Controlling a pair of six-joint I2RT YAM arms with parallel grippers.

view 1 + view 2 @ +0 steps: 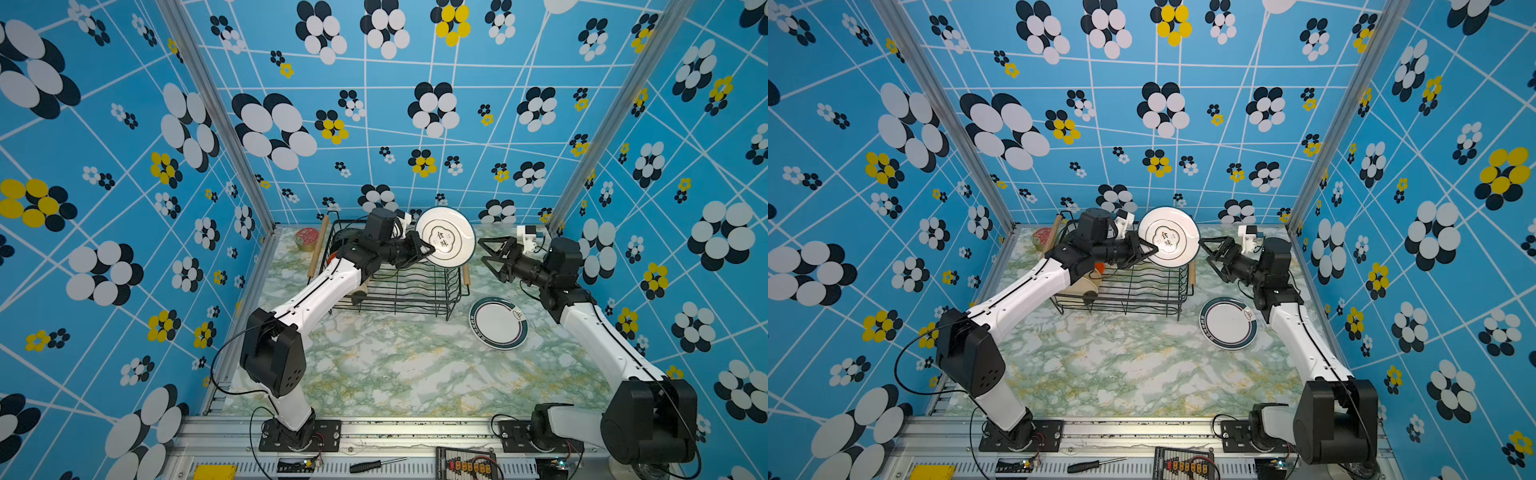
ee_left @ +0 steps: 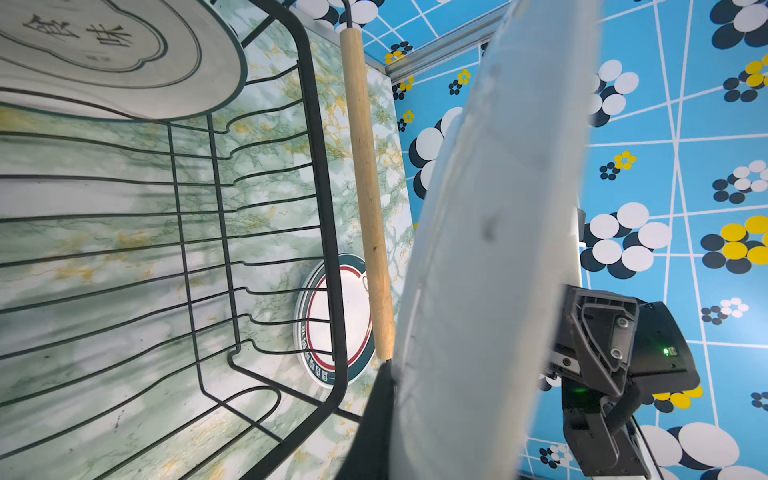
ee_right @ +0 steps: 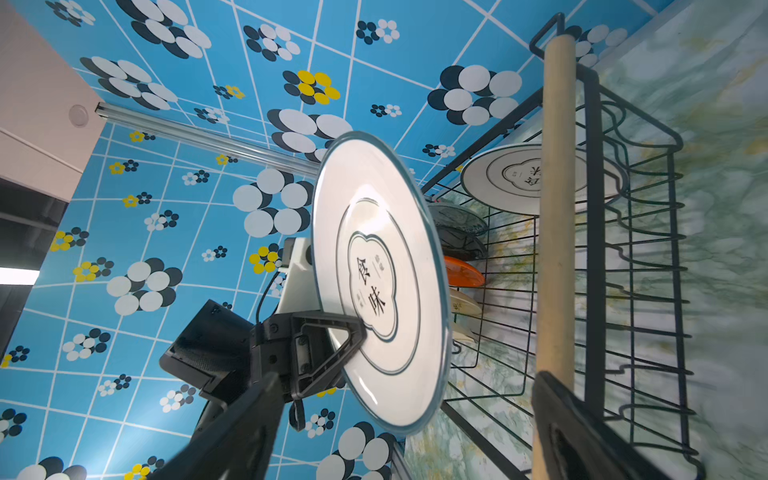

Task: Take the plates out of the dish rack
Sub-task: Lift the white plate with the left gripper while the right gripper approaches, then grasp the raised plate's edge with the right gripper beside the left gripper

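Left gripper (image 1: 428,250): pinched onto the edge of the held plate; in the right wrist view one finger lies across the plate's face as far as the lobed emblem.
Held plate (image 1: 446,237) (image 3: 382,282): a large white plate with a dark rim ring, carried on edge and clear of the wires, above the right end of the dish rack. Its face is turned towards the right gripper.
Right gripper (image 1: 488,253): fingers spread wide and holding nothing. It sits level with the held plate, near its right edge but apart from it.
Dish rack (image 1: 399,291): a black wire basket on the marble-patterned tabletop (image 1: 395,365), with a wooden handle (image 2: 368,187) at its end.
Plates in the rack: a second emblem plate (image 3: 511,178) stands upright in the slots. An orange plate (image 3: 463,272) and a cream plate (image 3: 465,307) stand beyond it, partly hidden.
Teal-rimmed plate (image 1: 498,323): lies flat on the tabletop, just right of the rack's near corner.
Red-lidded tin (image 1: 306,239): sits on the tabletop outside the rack's left handle.
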